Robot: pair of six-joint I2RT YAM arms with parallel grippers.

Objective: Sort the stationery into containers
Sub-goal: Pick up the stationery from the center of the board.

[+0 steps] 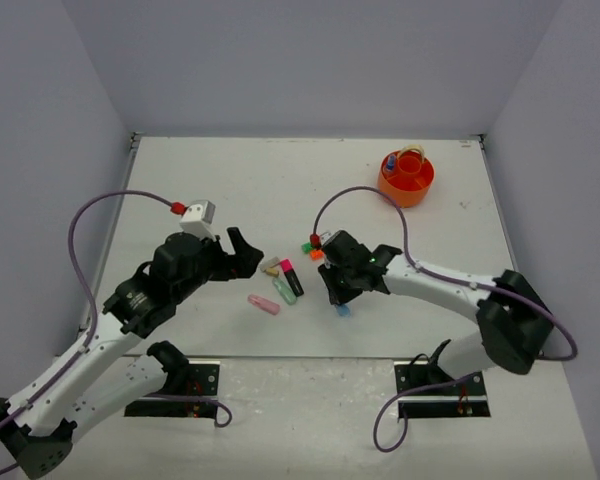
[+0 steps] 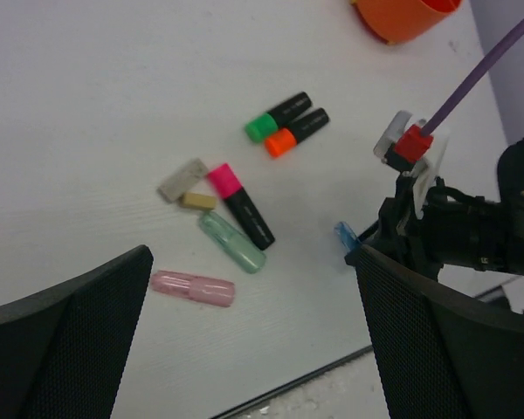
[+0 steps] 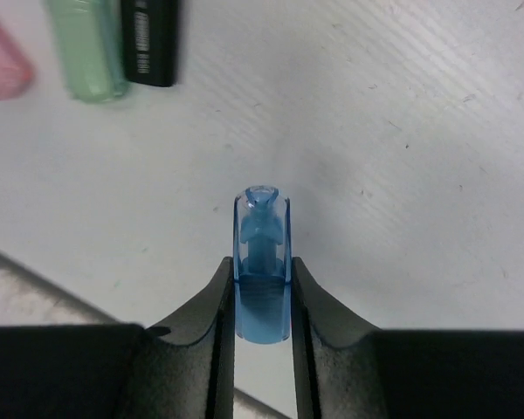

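Note:
My right gripper (image 3: 262,292) is shut on a translucent blue eraser (image 3: 262,253), which stands out past the fingertips just above the table. From above, that gripper (image 1: 340,298) sits right of the pile, with the blue eraser (image 1: 343,310) at its tip. The pile holds a pink eraser (image 2: 192,288), a green eraser (image 2: 232,243), a pink-capped highlighter (image 2: 241,206), and green-capped (image 2: 279,116) and orange-capped (image 2: 298,133) highlighters. My left gripper (image 1: 242,252) hangs open over the pile's left side, holding nothing. The orange tub (image 1: 406,178) stands at the back right.
A grey piece (image 2: 183,180) and a small tan piece (image 2: 196,202) lie beside the pink-capped highlighter. The table's front edge runs just below the pink eraser. The tub has small items in it. Grey walls close in the table on three sides.

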